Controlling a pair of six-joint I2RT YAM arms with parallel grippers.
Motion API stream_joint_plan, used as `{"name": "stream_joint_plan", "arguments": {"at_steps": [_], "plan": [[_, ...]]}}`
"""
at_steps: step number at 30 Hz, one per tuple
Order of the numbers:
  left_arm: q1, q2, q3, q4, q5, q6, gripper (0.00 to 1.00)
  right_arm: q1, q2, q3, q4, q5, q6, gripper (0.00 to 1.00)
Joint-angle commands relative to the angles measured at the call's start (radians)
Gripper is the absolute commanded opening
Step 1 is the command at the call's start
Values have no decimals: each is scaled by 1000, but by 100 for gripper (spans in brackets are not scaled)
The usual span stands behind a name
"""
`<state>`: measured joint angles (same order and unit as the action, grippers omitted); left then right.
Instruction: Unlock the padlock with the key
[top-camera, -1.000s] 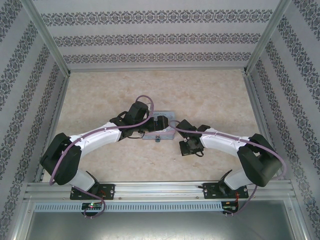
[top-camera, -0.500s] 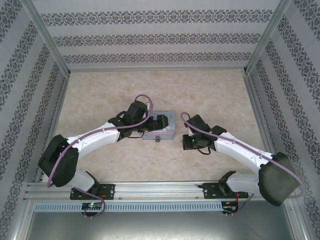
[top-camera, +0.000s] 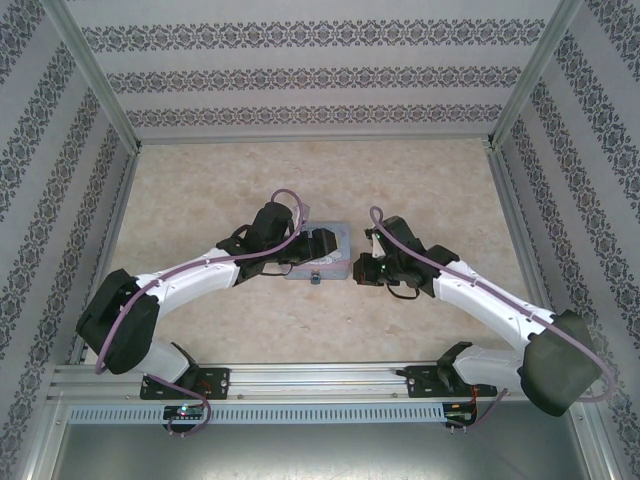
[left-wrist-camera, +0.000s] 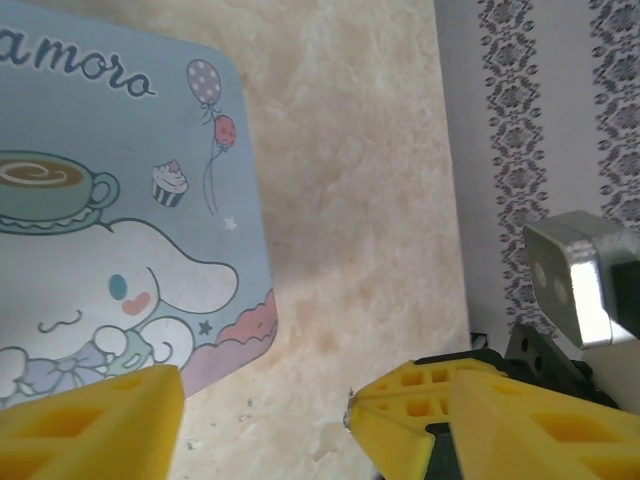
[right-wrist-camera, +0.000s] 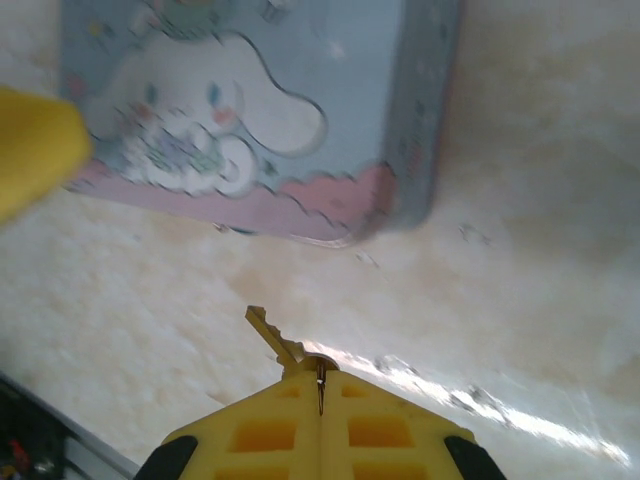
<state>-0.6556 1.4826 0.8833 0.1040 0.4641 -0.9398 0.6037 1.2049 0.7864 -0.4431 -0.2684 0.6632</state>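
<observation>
Top view first: a pale blue rectangular metal tin with rounded corners (top-camera: 338, 262) lies mid-table on the beige, mottled stone-look table top (top-camera: 200, 190). The tiny blue-teal padlock (top-camera: 314, 278) sits at the tin's near edge, touching or just beside it; its shackle is too small to make out. The left gripper (top-camera: 322, 243) hangs over the tin, and the right gripper (top-camera: 360, 270) is just right of it. Left wrist view: yellow, grid-ribbed plastic fingertips (left-wrist-camera: 90, 420) stand apart with nothing between them. The glossy printed lid shows a white cartoon dog, a cup and balloons. Right wrist view: the right claw's fingertips (right-wrist-camera: 380, 430) are pressed together, clamped on the small thin metallic key (right-wrist-camera: 272, 338). Its notched blade juts out above the table, near the tin's pink-trimmed corner but apart from it.
</observation>
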Motion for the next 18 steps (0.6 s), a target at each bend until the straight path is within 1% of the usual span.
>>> {"name": "stream_joint_plan", "arguments": {"at_steps": [1, 4, 12, 14, 18], "plan": [[-15, 21, -13, 109, 39, -59, 64, -7, 24, 40, 76, -47, 59, 0], [-16, 34, -14, 129, 40, -73, 60, -6, 49, 54, 107, -58, 76, 0], [-29, 66, 2, 142, 39, -78, 52, -4, 80, 90, 121, -67, 82, 0], [-33, 74, 5, 146, 40, -78, 48, -4, 86, 96, 124, -68, 82, 0], [-41, 86, 7, 149, 39, -78, 46, -4, 92, 96, 127, -70, 82, 0]]}}
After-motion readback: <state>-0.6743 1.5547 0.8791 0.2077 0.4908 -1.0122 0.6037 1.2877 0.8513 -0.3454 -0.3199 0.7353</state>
